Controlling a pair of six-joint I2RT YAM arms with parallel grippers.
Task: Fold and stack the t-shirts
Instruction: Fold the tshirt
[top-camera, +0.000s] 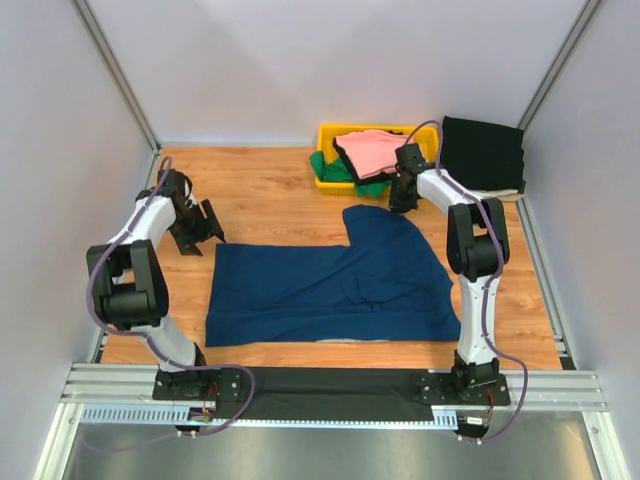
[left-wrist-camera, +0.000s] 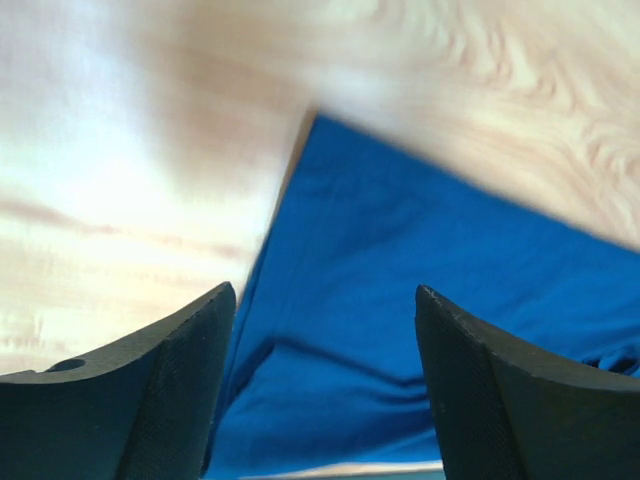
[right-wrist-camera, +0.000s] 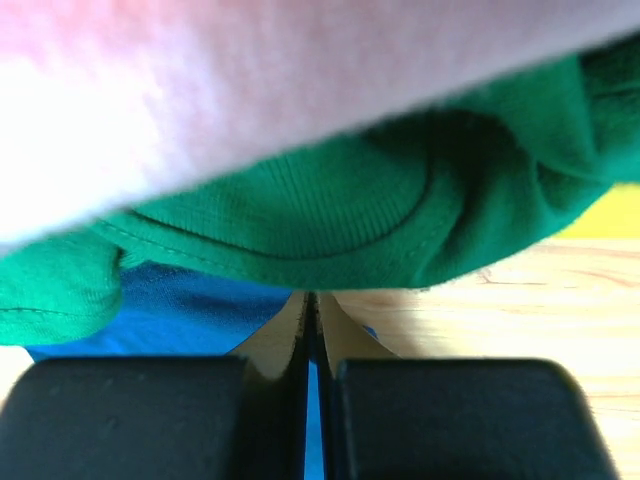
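A large navy blue t-shirt (top-camera: 330, 285) lies spread flat on the wooden table (top-camera: 260, 190). My left gripper (top-camera: 212, 232) is open and empty just off the shirt's far left corner. In the left wrist view the blue cloth (left-wrist-camera: 420, 300) lies below my open left gripper (left-wrist-camera: 325, 291). My right gripper (top-camera: 400, 203) is shut at the shirt's far right edge, with a sliver of blue cloth (right-wrist-camera: 180, 315) in its pinch (right-wrist-camera: 311, 296). A green tee (right-wrist-camera: 330, 220) hangs just beyond the tips. Pink (top-camera: 368, 150) and green (top-camera: 372, 186) tees lie in the yellow bin (top-camera: 330, 130). A black tee (top-camera: 483, 152) lies folded at the far right.
The yellow bin stands at the back centre, close to my right gripper. Grey walls enclose the table on three sides. A black mat (top-camera: 330, 385) covers the rail at the near edge between the arm bases.
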